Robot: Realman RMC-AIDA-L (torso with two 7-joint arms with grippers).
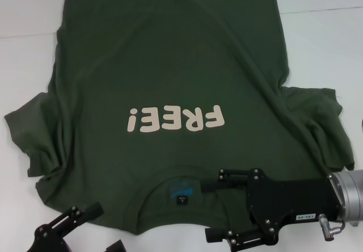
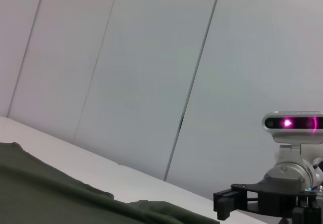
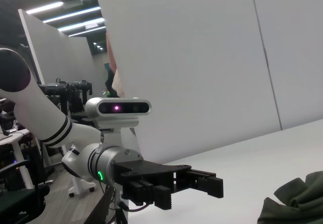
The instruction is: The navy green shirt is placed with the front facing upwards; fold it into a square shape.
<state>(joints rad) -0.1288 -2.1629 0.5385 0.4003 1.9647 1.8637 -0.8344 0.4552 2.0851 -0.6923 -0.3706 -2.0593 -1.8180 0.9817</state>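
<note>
Shirt, the navy green shirt (image 1: 170, 76), lies front-up, spread on white worktop (image 1: 317, 30), collar at near edge. Right pincer (image 1: 218, 206) wide open over near collar, gripping nothing. Left pincer (image 1: 85, 229) near left corner, open, empty.

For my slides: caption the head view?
Green shirt lies face up on white table; open right gripper at its collar.

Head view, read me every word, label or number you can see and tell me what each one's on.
"FREE!" in cream letters on the chest of the navy green shirt, upside down in the head view.
Black label inside the collar: too small to read.
Blue print inside the collar: blurred, unreadable.
White sticker on the right gripper: characters too small to read.
</note>
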